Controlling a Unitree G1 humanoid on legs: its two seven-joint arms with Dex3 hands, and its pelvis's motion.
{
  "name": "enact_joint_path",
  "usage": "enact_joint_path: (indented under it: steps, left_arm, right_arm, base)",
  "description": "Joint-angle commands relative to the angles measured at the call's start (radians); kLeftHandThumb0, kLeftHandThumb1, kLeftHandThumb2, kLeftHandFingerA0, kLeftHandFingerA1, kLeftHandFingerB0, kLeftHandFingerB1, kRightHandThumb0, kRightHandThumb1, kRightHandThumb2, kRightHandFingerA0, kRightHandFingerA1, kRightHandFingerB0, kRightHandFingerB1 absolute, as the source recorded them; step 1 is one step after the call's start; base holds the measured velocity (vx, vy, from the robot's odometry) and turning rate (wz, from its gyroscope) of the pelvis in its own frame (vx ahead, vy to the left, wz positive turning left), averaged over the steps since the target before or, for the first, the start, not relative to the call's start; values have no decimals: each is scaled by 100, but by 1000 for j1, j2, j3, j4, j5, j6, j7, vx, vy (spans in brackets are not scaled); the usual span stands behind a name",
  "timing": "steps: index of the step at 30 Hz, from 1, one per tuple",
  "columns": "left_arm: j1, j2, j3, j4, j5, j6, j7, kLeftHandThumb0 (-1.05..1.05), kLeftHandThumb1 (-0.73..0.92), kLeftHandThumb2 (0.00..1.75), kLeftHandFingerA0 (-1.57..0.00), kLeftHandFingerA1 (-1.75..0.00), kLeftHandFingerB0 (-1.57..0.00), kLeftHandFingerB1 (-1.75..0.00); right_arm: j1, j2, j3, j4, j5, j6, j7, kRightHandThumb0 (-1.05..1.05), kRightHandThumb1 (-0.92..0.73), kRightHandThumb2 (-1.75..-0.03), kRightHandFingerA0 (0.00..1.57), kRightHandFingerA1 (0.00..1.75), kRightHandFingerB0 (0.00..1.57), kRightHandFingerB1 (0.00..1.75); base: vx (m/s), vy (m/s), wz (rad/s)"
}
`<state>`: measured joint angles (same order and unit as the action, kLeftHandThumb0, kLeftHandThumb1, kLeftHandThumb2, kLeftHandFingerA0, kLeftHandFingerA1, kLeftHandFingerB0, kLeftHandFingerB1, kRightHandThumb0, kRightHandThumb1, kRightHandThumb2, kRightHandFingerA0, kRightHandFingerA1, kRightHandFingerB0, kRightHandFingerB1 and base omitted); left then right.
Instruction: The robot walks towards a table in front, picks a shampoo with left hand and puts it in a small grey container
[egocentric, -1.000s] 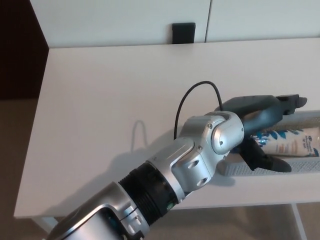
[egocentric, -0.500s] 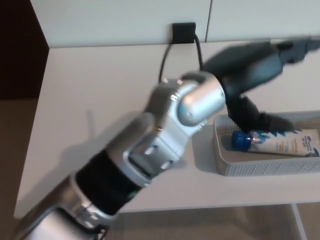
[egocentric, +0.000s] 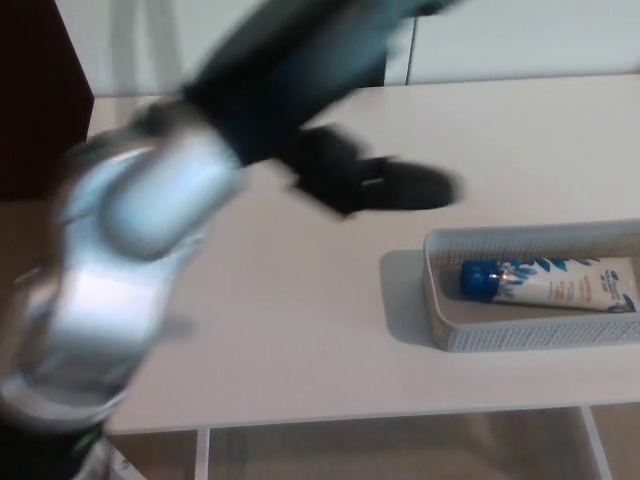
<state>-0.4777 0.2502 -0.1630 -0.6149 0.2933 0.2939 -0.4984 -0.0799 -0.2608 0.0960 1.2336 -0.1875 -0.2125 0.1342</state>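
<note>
shampoo (egocentric: 550, 283) in container (egocentric: 520, 336) near table edge (egocentric: 330, 404)

Showing smooth matt white on the bench (egocentric: 300, 330); grey perforated plastic on the container (egocentric: 540, 338); glossy plastic on the shampoo tube (egocentric: 565, 284); silvery metal sheen on the arm (egocentric: 150, 215); matt black on the blurred robot hand (egocentric: 370, 185).

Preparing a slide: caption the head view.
White, blue-capped shampoo tube lies in the small grey mesh container on the white table; blurred black left hand hovers apart.
</note>
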Motion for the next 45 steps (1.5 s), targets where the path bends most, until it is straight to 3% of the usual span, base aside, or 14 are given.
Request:
enact_joint_path:
  steps: [1, 5, 6, 9, 21, 26, 28, 33, 34, 36, 37, 42, 44, 45]
  left_arm:
    - [652, 183, 568, -432, -553, -126, -387, -65, 46, 54, -13, -30, -1, -26]
    - [859, 154, 650, -412, -562, -224, -416, -62, 38, 78, -8, -33, -1, -24]
    - [919, 138, 675, -400, -571, -263, -424, -66, 44, 54, -14, -28, -2, -26]
    - [1047, 92, 701, -355, -598, -353, -432, -63, 39, 75, -12, -40, -4, -21]
    - [1467, 48, 686, 188, -660, -618, -673, -61, 36, 69, -29, -44, -13, -36]
    - [1483, 52, 715, 559, -616, -683, -672, -28, 21, 79, 0, -49, 0, -49]
    - [1488, 66, 710, 648, -587, -713, -659, -46, 41, 53, -33, -32, -34, -33]
    - [1490, 151, 673, 849, -436, -810, -555, -38, 42, 53, -58, -42, -57, -39]
    - [1465, 173, 663, 908, -408, -794, -524, -40, 42, 70, -98, -83, -57, -51]
    - [1396, 194, 642, 1021, -357, -813, -441, -42, 47, 82, -82, -77, -57, -57]
    - [1361, 195, 630, 1058, -316, -819, -366, -36, 54, 57, -58, -43, -60, -41]
    - [1109, 206, 501, 1267, -125, -667, -19, -27, 58, 58, -35, -43, -22, -29]
    - [965, 194, 476, 1417, -148, -588, 20, -24, 57, 59, -78, -111, -16, -29]
    - [896, 187, 471, 1493, -159, -561, 48, -24, 57, 59, -78, -111, -16, -29]
  right_arm:
    - [62, -75, -49, 45, 32, 1, 20, -35, -62, -57, 77, 51, 61, 44]
    - [58, -71, -52, 61, 29, 10, 9, -29, -64, -58, 77, 54, 60, 46]
    - [62, -67, -52, 65, 27, 14, 3, -29, -64, -58, 78, 54, 61, 46]
    - [71, -60, -50, 71, 24, 21, 1, -31, -61, -58, 75, 53, 60, 46]
    - [158, -75, -56, 86, 20, 4, 23, -30, -62, -58, 78, 56, 60, 46]
    - [158, -73, -44, 88, 2, 4, 6, -30, -63, -58, 80, 57, 61, 47]
    - [159, -73, -48, 88, 7, 9, 8, -31, -63, -58, 79, 56, 60, 46]
    - [160, -69, -53, 100, 6, 18, -6, -31, -63, -58, 79, 53, 61, 45]
    - [157, -70, -51, 98, 4, 20, -3, -31, -63, -58, 79, 54, 60, 45]
    - [151, -75, -50, 93, 4, 18, 6, -31, -63, -58, 79, 54, 61, 46]
    - [147, -77, -46, 91, 0, 15, 4, -32, -63, -58, 78, 53, 61, 45]
    - [132, -70, -44, 81, 0, 16, 4, -30, -64, -59, 76, 54, 59, 46]
    - [121, -68, -48, 85, 2, 24, -6, -33, -65, -59, 78, 55, 57, 44]
    - [116, -69, -51, 84, 5, 26, -8, -33, -65, -59, 78, 55, 57, 44]
  base:
    - [0, 0, 0]
    - [0, 0, 0]
    - [0, 0, 0]
    - [0, 0, 0]
    - [0, 0, 0]
    - [0, 0, 0]
    - [0, 0, 0]
    - [0, 0, 0]
    - [0, 0, 0]
    - [0, 0, 0]
    - [0, 0, 0]
    - [0, 0, 0]
    - [0, 0, 0]
    - [0, 0, 0]
